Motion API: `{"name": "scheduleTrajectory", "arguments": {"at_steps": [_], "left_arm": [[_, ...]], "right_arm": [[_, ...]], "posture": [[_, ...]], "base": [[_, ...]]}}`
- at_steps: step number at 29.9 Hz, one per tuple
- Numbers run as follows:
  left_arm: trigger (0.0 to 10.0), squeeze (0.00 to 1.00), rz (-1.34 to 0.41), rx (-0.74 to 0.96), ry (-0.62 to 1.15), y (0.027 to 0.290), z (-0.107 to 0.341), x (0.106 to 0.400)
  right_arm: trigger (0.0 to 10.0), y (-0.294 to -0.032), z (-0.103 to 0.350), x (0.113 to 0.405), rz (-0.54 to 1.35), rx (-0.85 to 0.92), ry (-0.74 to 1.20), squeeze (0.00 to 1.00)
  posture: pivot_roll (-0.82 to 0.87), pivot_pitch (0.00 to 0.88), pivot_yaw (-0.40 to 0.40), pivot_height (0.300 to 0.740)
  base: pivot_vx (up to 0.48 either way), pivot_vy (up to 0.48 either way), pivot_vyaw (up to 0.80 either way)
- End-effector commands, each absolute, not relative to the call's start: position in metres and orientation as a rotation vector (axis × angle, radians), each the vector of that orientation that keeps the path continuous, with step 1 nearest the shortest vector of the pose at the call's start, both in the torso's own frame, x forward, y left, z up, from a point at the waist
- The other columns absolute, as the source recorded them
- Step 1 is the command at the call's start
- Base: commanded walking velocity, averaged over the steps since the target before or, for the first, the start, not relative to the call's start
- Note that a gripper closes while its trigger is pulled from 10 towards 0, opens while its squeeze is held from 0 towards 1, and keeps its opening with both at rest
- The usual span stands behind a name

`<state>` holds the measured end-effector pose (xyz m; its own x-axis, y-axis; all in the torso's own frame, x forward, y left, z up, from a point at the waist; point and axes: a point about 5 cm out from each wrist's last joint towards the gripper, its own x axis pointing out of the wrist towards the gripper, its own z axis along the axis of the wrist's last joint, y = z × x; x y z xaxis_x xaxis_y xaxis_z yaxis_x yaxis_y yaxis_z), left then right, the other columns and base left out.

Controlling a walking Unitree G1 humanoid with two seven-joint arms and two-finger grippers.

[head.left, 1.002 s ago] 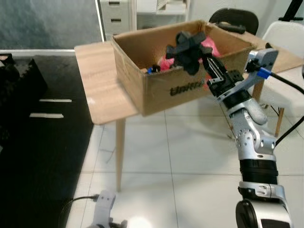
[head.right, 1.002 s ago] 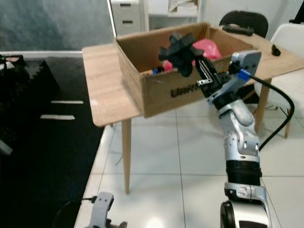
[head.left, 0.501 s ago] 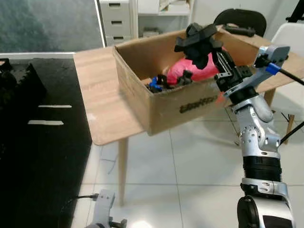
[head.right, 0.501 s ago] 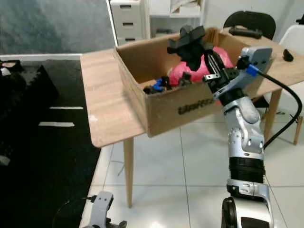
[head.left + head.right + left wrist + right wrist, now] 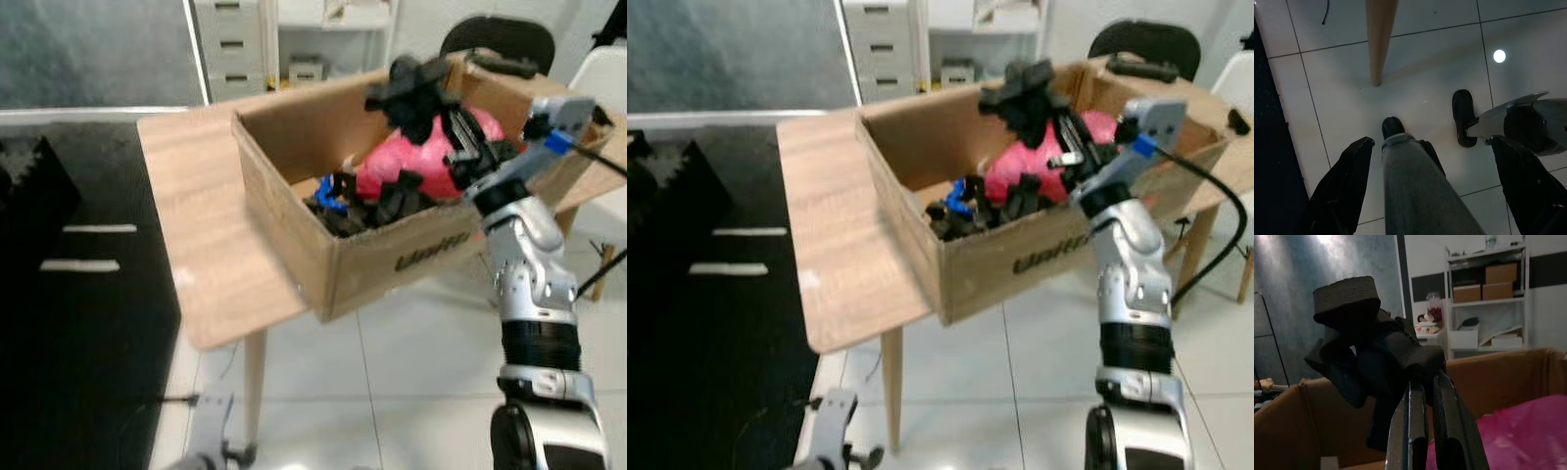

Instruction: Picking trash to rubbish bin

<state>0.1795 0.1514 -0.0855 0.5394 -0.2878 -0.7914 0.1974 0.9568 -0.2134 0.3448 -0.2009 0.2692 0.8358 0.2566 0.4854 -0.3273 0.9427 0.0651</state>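
Note:
A cardboard box point(image 5: 382, 269) serving as the bin sits on a wooden table point(image 5: 201, 245). Inside it lie a pink bag point(image 5: 416, 162) and dark scraps with a blue bit point(image 5: 343, 206). My right gripper point(image 5: 431, 108) is raised over the box's open top, shut on a piece of black foam trash point(image 5: 407, 88), which also looms dark in the right wrist view point(image 5: 1366, 352). My left gripper point(image 5: 1435, 196) hangs idle low over the tiled floor, its fingers point(image 5: 1339, 191) spread open.
A black chair point(image 5: 490, 39) and a white chair point(image 5: 602, 73) stand behind the table at right. Drawers and shelves point(image 5: 294, 29) line the back wall. A black mat point(image 5: 59, 294) covers the floor at left. The table leg point(image 5: 1378, 39) rises near my feet.
The view has drawn closer and higher over the box, showing more of its inside. My right gripper stays above the opening, still holding the black foam.

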Motion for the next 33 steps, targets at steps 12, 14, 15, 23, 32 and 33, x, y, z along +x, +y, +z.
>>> {"name": "scheduleTrajectory", "arguments": {"at_steps": [12, 14, 15, 23, 32, 33], "left_arm": [[10.0, 0.0, -0.262, -0.081, 1.001, 0.162, -0.09, 0.17], [10.0, 0.0, -0.257, -0.084, 1.004, 0.161, -0.09, 0.169], [10.0, 0.0, -0.251, -0.086, 1.009, 0.161, -0.091, 0.168], [10.0, 0.0, -0.222, -0.087, 1.031, 0.161, -0.093, 0.165], [10.0, 0.0, -0.212, -0.087, 1.033, 0.16, -0.093, 0.165], [10.0, 0.0, -0.211, -0.088, 1.034, 0.161, -0.093, 0.165]], "right_arm": [[10.0, -0.19, 0.278, 0.335, 0.432, 0.246, -0.566, 1.0], [10.0, -0.19, 0.28, 0.334, 0.442, 0.263, -0.578, 1.0], [10.0, -0.188, 0.283, 0.332, 0.465, 0.285, -0.591, 1.0], [10.0, -0.152, 0.287, 0.291, 0.968, 0.398, -0.638, 0.0], [10.0, -0.117, 0.253, 0.251, 1.408, 0.324, -0.442, 0.0], [10.0, -0.114, 0.247, 0.249, 1.433, 0.31, -0.397, 0.0]], "posture": [[-0.03, 0.059, 0.031, 0.74], [-0.03, 0.059, 0.031, 0.74], [-0.03, 0.059, 0.031, 0.74], [-0.03, 0.059, 0.024, 0.74], [-0.03, 0.061, 0.024, 0.74], [-0.03, 0.061, 0.024, 0.74]], "base": [[0.0, 0.0, 0.0], [0.0, 0.0, 0.0], [0.0, 0.0, 0.0], [0.0, 0.0, 0.0], [0.0, 0.0, 0.0], [0.0, 0.0, 0.0]]}}
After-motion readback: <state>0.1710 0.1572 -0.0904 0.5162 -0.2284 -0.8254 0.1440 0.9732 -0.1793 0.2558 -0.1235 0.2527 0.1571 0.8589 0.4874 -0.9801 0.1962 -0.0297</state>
